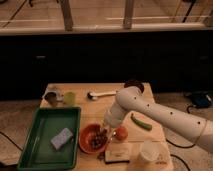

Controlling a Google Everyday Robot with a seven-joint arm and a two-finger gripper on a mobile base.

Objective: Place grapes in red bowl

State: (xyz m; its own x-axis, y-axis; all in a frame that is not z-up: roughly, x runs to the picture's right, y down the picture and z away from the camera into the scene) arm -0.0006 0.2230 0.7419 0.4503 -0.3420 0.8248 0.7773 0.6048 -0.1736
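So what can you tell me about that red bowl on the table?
The red bowl is round, shallow and orange-red, plastic-looking with a smooth rim. It sits upright on the wooden table, near its front, between the green tray and an orange fruit. Dark grapes lie inside, and the claw hangs just over the side nearest the fruit.
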